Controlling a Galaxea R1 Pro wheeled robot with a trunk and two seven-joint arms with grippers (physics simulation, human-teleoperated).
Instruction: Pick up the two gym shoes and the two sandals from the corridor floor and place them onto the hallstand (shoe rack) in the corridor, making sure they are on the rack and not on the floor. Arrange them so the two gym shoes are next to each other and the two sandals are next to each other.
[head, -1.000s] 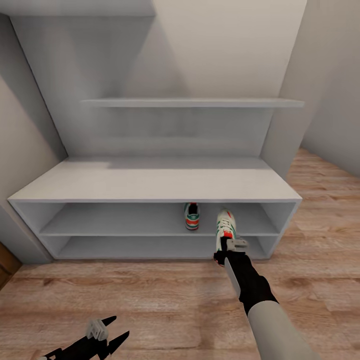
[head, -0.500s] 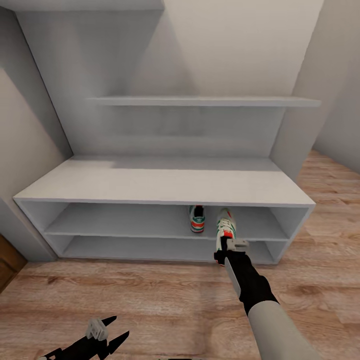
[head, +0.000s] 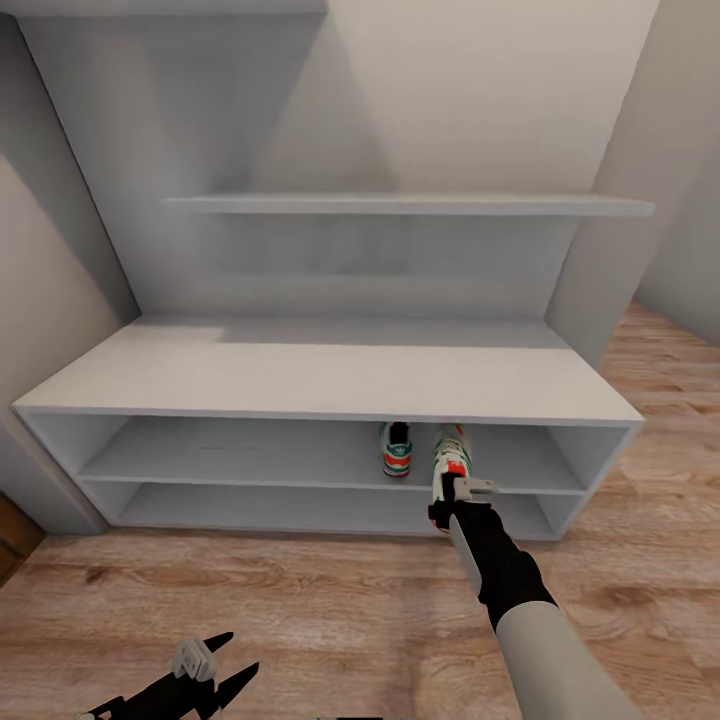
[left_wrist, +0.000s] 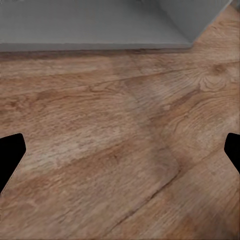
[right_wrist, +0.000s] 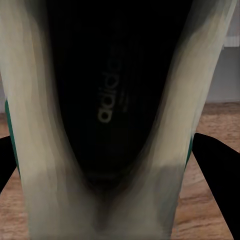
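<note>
Right gripper (head: 447, 505) grips gym shoe (head: 451, 455), toe seemingly toward hallstand (head: 320, 385).

The right arm is stretched forward and slightly inward from the lower right of the head view, its pale forearm giving way to a black wrist section with a small grey fitting near the end. The right tool (head: 441, 505) is closed on the heel end of a gym shoe (head: 450, 457), whose toe is pointed away from the robot. The left tool (head: 228, 662) is held low at the bottom left of the head view, its two black fingers (head: 213, 640) spread apart with nothing gripped between them.
</note>
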